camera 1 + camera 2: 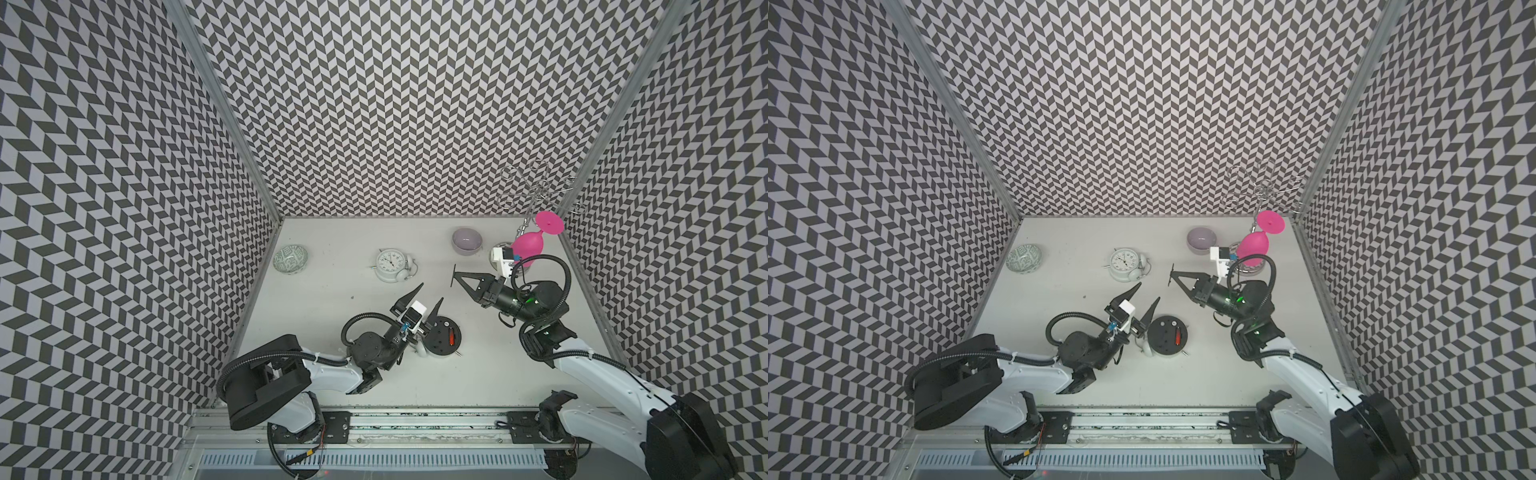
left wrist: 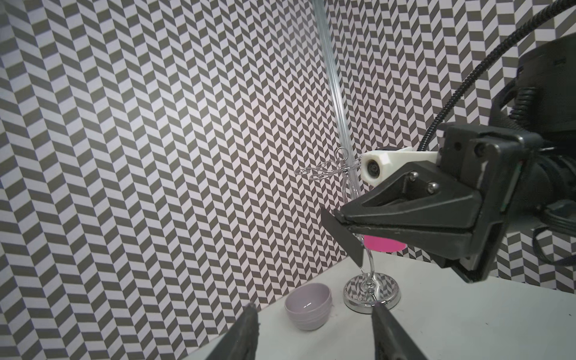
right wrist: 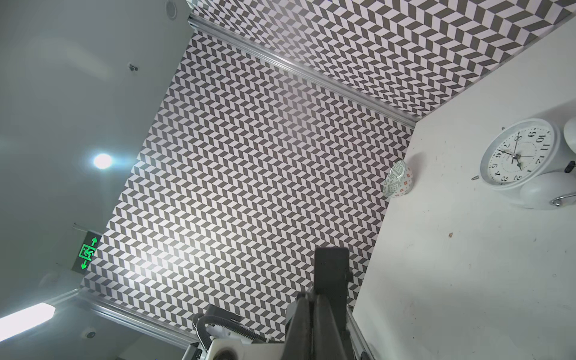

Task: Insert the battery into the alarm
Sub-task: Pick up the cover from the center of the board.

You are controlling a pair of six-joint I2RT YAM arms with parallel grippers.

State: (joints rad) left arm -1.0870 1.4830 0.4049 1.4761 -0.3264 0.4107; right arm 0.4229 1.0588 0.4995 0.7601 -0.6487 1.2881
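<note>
Pinching flat plate [image 1: 453, 277], round black-backed alarm [image 1: 440, 345], slim battery [image 1: 450, 337]

Bare table [image 1: 332, 299] between the white clock [image 1: 390, 264] and the face-down alarm [image 1: 442, 336] is passable. The left gripper [image 1: 431, 291], jaws apart, obstructs the alarm's left edge. The right gripper [image 1: 459, 276], clamping a black plate [image 2: 343, 238], hangs nearby.

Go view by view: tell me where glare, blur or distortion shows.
In both top views the light is even and the clock face sharp, though the wide lens splays the walls outward. In the left wrist view the corner post bows and the stand's chrome base mirrors the wall pattern. In the right wrist view a ceiling lamp flares and a bright patch washes out the wall pattern.
</note>
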